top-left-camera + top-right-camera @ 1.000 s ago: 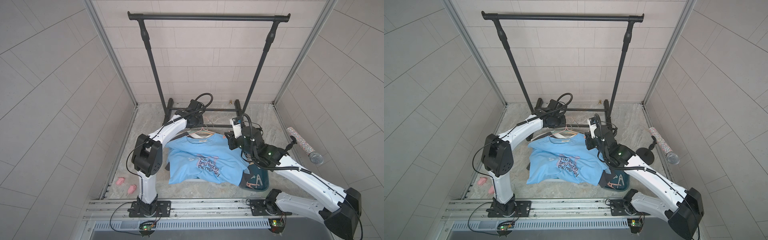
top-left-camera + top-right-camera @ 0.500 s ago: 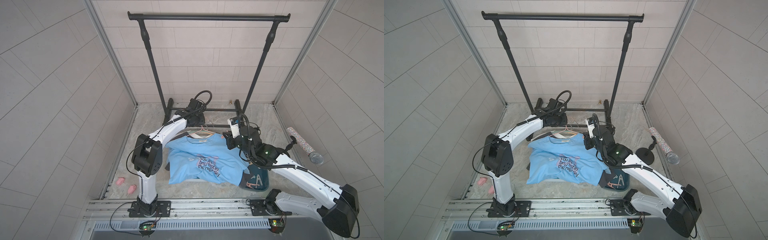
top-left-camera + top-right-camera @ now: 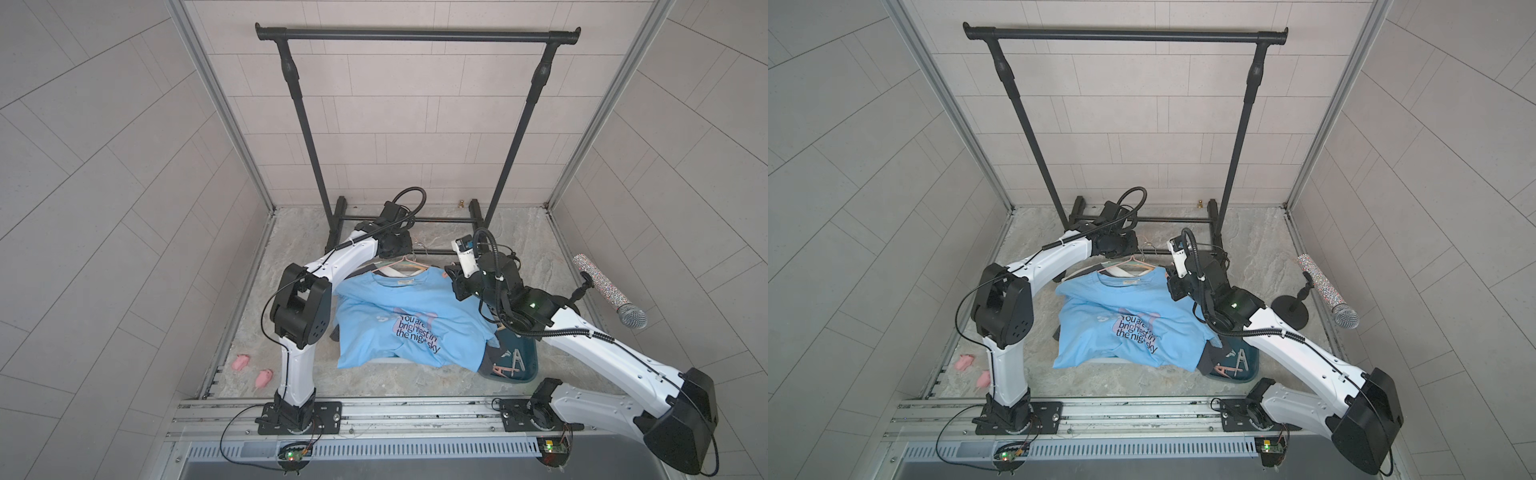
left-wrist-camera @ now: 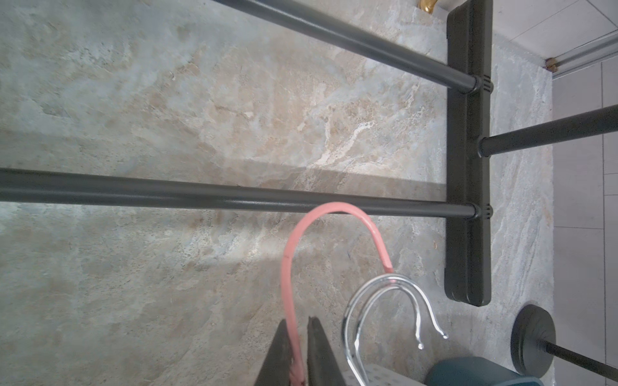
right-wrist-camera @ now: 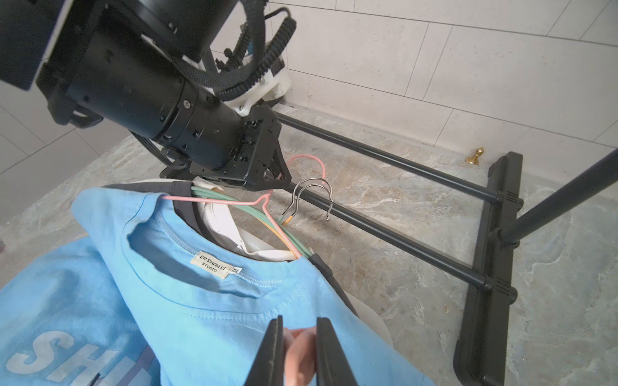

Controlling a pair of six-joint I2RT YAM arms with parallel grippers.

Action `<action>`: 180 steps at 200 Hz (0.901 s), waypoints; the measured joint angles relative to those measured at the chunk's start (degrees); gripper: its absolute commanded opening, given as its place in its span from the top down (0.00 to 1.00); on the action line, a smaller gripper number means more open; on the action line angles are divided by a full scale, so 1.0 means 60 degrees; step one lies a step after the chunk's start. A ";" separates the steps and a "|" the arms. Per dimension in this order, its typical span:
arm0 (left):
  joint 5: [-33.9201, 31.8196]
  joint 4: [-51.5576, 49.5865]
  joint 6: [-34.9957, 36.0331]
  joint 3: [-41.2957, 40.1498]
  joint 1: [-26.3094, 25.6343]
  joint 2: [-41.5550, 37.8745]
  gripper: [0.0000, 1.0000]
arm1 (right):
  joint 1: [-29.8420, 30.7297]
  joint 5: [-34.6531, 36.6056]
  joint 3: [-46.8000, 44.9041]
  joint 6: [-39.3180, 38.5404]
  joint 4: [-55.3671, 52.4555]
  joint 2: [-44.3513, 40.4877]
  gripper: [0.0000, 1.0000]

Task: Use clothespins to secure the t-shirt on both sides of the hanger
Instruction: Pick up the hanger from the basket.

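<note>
Left pincer [image 4: 298,320] tighter on hanger [image 4: 336,206]

1. Black garment rack [image 3: 417,35], upright against the rear tiled wall [image 3: 415,124], its feet on the stone-patterned floor [image 3: 291,232].
2. Glitter-bodied microphone [image 3: 602,286], tilted on a black round-based stand [image 3: 1289,309], near the right wall.
3. Small brass knob [image 5: 475,156], on the floor just beside the rack's right foot.
4. Teal tub [image 3: 513,379], front right.
</note>
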 measured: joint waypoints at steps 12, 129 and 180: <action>0.0047 0.0069 -0.0076 0.0004 -0.0004 -0.0025 1.00 | 0.0000 -0.0124 -0.0007 -0.0280 0.0073 -0.0025 1.00; 0.0510 0.0648 -0.0251 -0.1122 0.0000 -0.2131 1.00 | -0.1475 -0.2849 -0.0335 -0.2186 0.0980 -0.0284 1.00; -0.0288 0.0634 -0.0204 -0.1290 -0.0022 -0.1953 1.00 | -0.1610 -0.3217 -0.0113 -0.2546 0.0699 0.0313 1.00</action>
